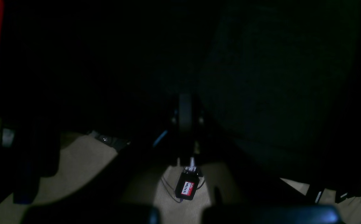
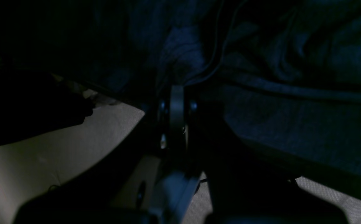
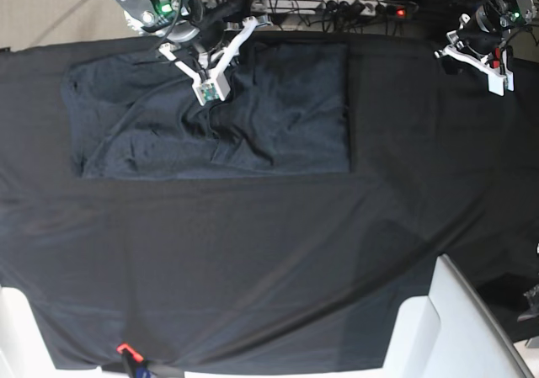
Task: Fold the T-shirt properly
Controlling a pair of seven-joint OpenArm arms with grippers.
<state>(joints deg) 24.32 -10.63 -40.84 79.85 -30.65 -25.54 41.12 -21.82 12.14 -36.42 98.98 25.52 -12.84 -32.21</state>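
The dark charcoal T-shirt (image 3: 278, 113) lies spread and wrinkled on the black table cloth (image 3: 253, 252), at the back left in the base view. My right gripper (image 3: 208, 92) hangs over the shirt's upper middle and is shut above a bunched fold, with creases radiating from it. In the right wrist view the closed fingers (image 2: 176, 102) hang above gathered shirt fabric (image 2: 183, 56). My left gripper (image 3: 502, 82) hangs over the bare cloth at the back right, far from the shirt, shut and empty. The left wrist view is very dark and shows its narrow closed fingers (image 1: 185, 109).
A power strip and cables (image 3: 362, 7) run along the table's back edge. A white object (image 3: 438, 327) stands at the front right corner. A small red item (image 3: 124, 348) sits at the front edge. A black tagged device (image 1: 186, 188) lies on the floor below.
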